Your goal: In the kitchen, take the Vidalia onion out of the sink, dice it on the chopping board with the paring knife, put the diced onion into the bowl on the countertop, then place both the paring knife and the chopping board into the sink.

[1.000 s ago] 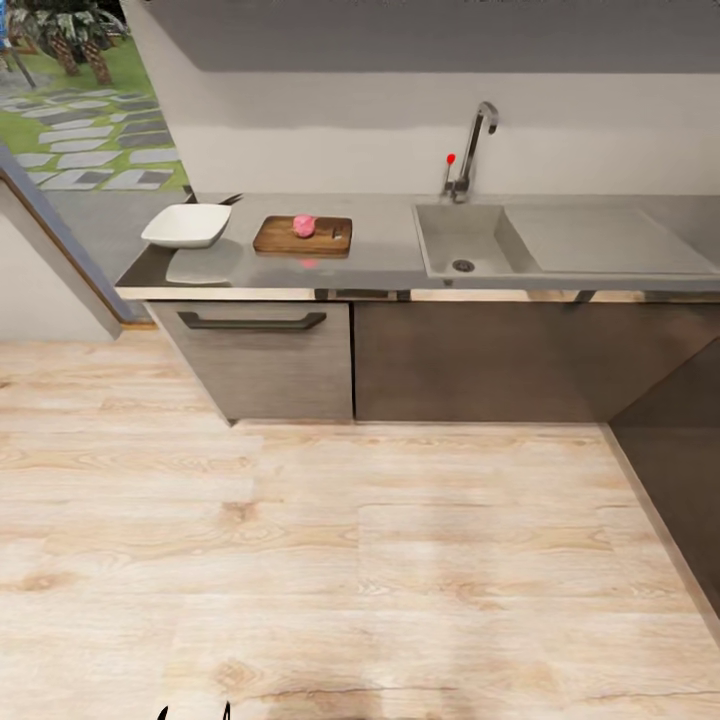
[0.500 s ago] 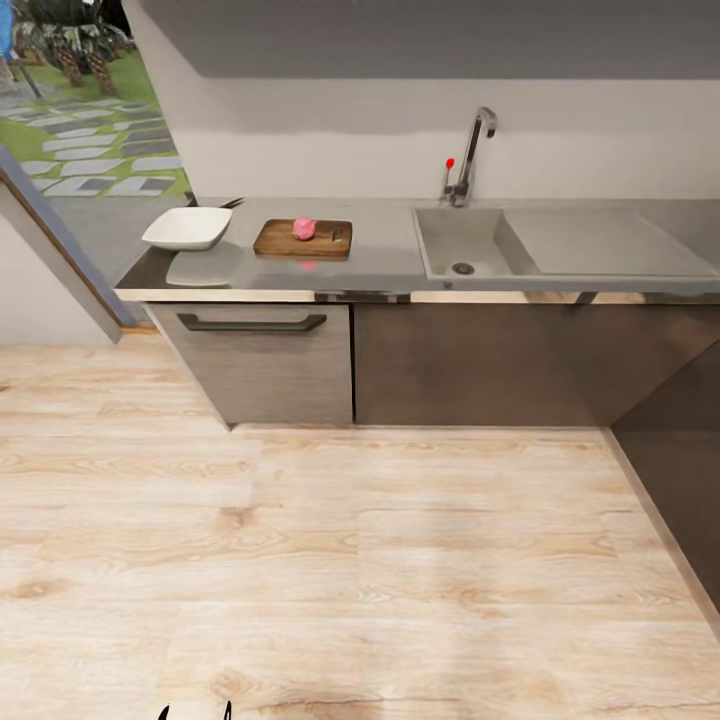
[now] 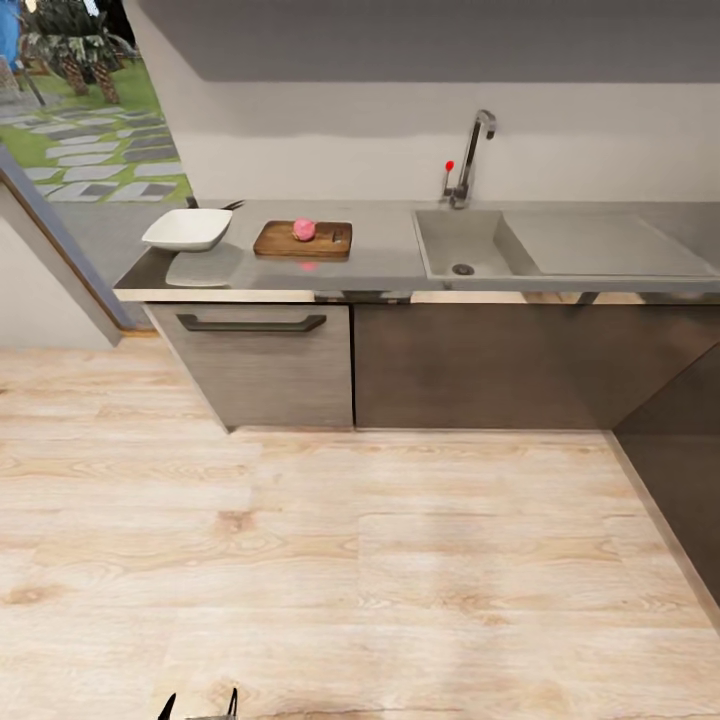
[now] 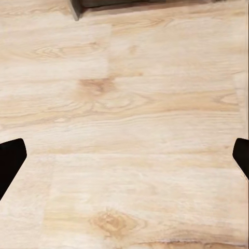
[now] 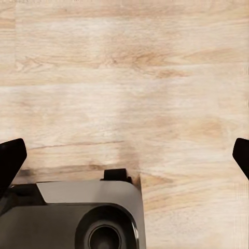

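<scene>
Across the wooden floor stands the grey countertop (image 3: 380, 255). On it lies the dark brown chopping board (image 3: 302, 240) with a pink round onion (image 3: 304, 230) on top and, behind the bowl, what looks like the small paring knife (image 3: 338, 237). The white bowl (image 3: 187, 228) sits left of the board. To the right is the sink (image 3: 445, 235), its basin holding nothing, with a chrome tap (image 3: 476, 150). My left gripper (image 3: 200, 708) peeks in at the near edge, far from the counter. In the wrist views the left gripper (image 4: 124, 161) and right gripper (image 5: 124, 155) hang open over the floor.
Grey cabinets with a dark drawer handle (image 3: 250, 322) run under the counter and turn a corner at the right (image 3: 680, 470). An opening at the far left looks out on a garden (image 3: 90, 140). The robot's own base (image 5: 72, 215) lies below the right gripper.
The whole head view has shifted slightly, so the counter sits a little lower in the picture. The left fingertips show a bit more at the bottom edge. Things on the counter have not moved.
</scene>
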`<state>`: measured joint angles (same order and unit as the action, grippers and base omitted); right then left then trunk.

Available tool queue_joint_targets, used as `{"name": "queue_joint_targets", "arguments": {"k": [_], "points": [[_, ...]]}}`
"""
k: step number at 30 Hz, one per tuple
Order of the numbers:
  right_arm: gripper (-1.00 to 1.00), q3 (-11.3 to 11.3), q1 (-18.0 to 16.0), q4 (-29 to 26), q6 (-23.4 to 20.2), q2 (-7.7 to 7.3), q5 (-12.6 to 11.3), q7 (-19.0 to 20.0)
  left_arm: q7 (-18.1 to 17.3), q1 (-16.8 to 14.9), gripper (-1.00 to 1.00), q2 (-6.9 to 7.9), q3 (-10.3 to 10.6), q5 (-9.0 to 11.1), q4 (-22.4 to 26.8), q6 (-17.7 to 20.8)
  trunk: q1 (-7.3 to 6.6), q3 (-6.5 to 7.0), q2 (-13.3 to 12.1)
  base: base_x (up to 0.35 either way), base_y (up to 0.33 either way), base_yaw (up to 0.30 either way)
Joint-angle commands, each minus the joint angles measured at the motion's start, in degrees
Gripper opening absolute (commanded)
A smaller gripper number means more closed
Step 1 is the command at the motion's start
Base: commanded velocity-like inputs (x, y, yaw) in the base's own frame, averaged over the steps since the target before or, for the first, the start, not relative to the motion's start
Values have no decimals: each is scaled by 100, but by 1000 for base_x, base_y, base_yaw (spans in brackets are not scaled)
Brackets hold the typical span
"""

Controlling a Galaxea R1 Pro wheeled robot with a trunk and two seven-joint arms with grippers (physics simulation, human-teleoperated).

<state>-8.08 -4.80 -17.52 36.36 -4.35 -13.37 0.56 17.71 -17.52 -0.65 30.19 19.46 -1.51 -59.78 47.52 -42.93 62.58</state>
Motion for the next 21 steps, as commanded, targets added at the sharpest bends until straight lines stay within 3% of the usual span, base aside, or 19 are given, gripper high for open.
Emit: {"name": "queue_joint_targets", "arguments": {"k": [1, 8, 21], "points": [[100, -43, -3, 3, 20, -5, -60, 6, 40, -6, 100, 4, 44, 32, 81, -22, 23, -16, 44, 0, 0, 0], [100, -36, -2, -16, 20, -16, -68, 6, 307, -3, 100, -14, 52, 25, 596, -22, 177, -97, 325, 0, 0, 0], [100, -31, -3, -245, 30, -33, -69, 6, 356, -4, 100, 12, 74, 31, 553, -22, 462, -256, 846, 0, 0, 0]]}}
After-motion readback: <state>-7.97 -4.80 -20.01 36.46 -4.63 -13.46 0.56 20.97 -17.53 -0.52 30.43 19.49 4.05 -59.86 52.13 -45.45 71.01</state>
